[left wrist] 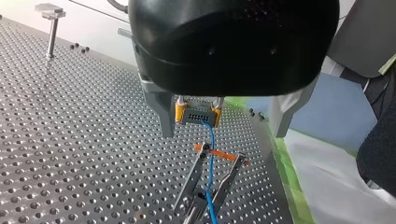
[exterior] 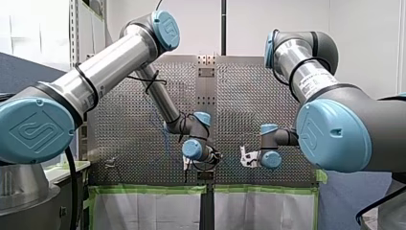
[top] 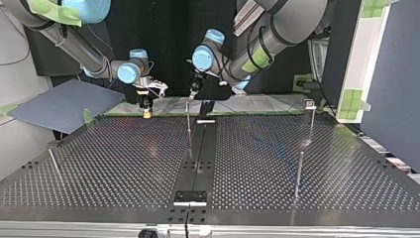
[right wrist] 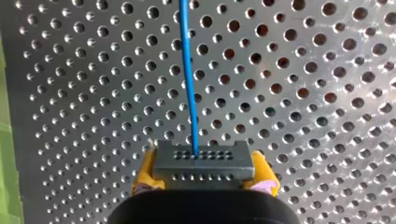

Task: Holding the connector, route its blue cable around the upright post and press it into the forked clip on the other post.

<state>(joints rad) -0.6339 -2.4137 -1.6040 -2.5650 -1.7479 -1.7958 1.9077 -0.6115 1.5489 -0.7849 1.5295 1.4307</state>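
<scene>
Two yellow pads (right wrist: 144, 173) of my right gripper (top: 146, 113), upper left of centre in the top view, are clamped on the connector (right wrist: 204, 161). Its blue cable (left wrist: 210, 154) is run under my left gripper (left wrist: 220, 131), whose fingers (left wrist: 160, 116) are spread on nothing, and is seen between the prongs of the forked clip (left wrist: 194, 176).

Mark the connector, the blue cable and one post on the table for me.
connector (right wrist: 204, 161), right wrist view, on its grey front face.
blue cable (right wrist: 188, 74), right wrist view, on the run ahead of the connector.
post (left wrist: 52, 37), left wrist view, on its shaft under the cap.
</scene>
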